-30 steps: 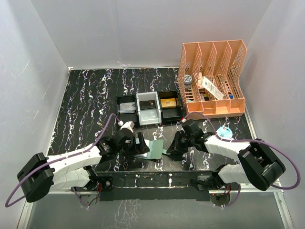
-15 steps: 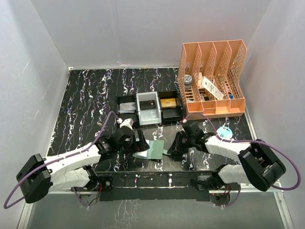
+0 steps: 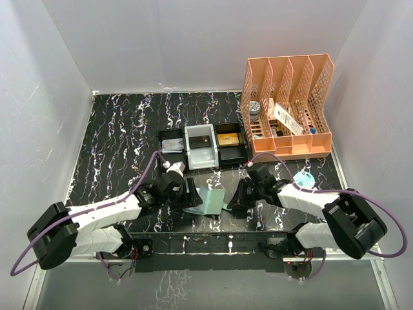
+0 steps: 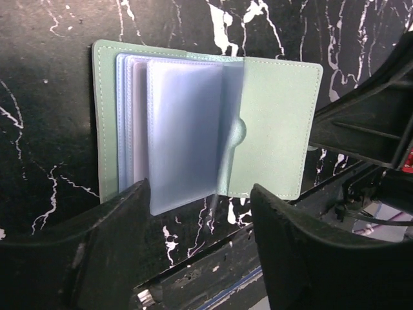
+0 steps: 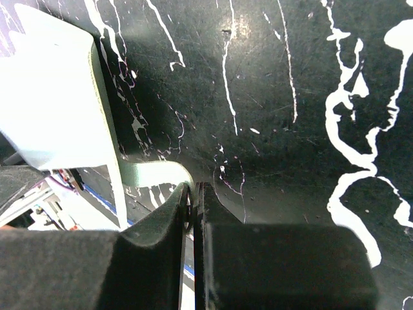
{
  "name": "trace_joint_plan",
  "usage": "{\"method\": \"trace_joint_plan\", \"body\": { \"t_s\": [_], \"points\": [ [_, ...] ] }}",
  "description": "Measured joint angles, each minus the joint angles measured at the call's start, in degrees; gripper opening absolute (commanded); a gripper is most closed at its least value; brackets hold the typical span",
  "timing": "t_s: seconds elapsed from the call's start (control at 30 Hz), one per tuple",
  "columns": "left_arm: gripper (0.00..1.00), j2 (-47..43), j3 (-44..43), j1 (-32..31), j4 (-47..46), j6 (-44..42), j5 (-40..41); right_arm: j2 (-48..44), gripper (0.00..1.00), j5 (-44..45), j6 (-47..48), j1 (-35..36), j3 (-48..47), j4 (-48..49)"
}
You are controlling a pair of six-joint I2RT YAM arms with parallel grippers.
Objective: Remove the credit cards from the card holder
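Note:
The sage-green card holder (image 3: 210,201) lies open on the black marbled table between my two grippers. In the left wrist view it (image 4: 277,123) shows pale blue see-through sleeves (image 4: 184,129) fanned at its middle; no credit card shows in them. My left gripper (image 3: 189,193) is open and empty, hovering just above the holder's near edge, a finger on each side (image 4: 199,191). My right gripper (image 3: 231,203) is shut on the holder's small side tab (image 5: 155,172), pinched between the fingertips (image 5: 192,187), at the holder's right edge (image 5: 51,97).
Three small trays stand behind the holder: a black one (image 3: 171,143) holding a card, a white one (image 3: 200,148), and a black one (image 3: 230,143) holding a brownish card. An orange file rack (image 3: 287,106) stands at the back right. A round blue-white thing (image 3: 303,179) sits above my right arm.
My left gripper has shifted slightly right, over the holder's left half. The holder's sleeves have fanned open more. The right gripper has stayed shut on the tab.

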State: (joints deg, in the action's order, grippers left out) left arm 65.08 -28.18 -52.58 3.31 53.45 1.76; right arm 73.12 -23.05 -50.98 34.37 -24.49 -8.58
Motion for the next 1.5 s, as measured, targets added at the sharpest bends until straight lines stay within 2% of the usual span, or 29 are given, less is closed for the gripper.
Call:
{"method": "trace_joint_plan", "body": {
  "t_s": [0.07, 0.4, 0.57, 0.7, 0.83, 1.1, 1.23, 1.3, 1.37, 1.5],
  "points": [
    [0.54, -0.13, -0.07, 0.0, -0.57, -0.11, -0.79, 0.02, 0.0, -0.02, 0.02, 0.0, 0.0, -0.17],
    [0.55, -0.13, -2.08, 0.0, -1.01, -0.94, -3.52, 0.76, 0.0, -0.02, 0.11, 0.0, 0.0, -0.28],
    [0.64, 2.62, -4.59, 0.0, -0.42, -1.9, -5.64, 0.79, 0.0, -0.02, 0.15, -0.04, 0.02, -0.42],
    [0.66, 5.66, -8.87, 0.0, 2.84, -3.48, -5.31, 0.79, 0.0, -0.02, 0.5, -0.04, 0.0, -0.44],
    [0.68, 5.66, -9.22, -0.02, 4.04, -4.11, -5.2, 0.79, 0.0, -0.02, 0.74, -0.04, 0.0, -0.48],
    [0.56, 7.67, -9.22, -0.04, 4.02, -4.85, -7.17, 0.76, 0.0, -0.02, 0.96, -0.04, 0.0, -0.48],
    [0.44, 7.45, -9.2, -0.04, -0.33, -4.33, -10.19, 0.74, 0.08, -0.13, 1.03, -0.07, 0.0, -0.48],
    [0.4, 7.28, -9.2, -0.04, -2.29, -3.96, -11.23, 0.57, 0.21, -0.83, 1.18, -0.22, 0.0, -0.68],
    [0.39, 7.13, -8.94, -0.04, -3.93, -3.65, -11.89, -0.98, 0.33, -1.31, 1.11, -0.33, 0.0, -1.4],
    [0.38, 6.88, -7.15, -0.04, -5.77, -2.84, -12.31, -8.92, 0.43, -0.42, 1.36, -0.31, -1.09, -4.13]
  ]
}}
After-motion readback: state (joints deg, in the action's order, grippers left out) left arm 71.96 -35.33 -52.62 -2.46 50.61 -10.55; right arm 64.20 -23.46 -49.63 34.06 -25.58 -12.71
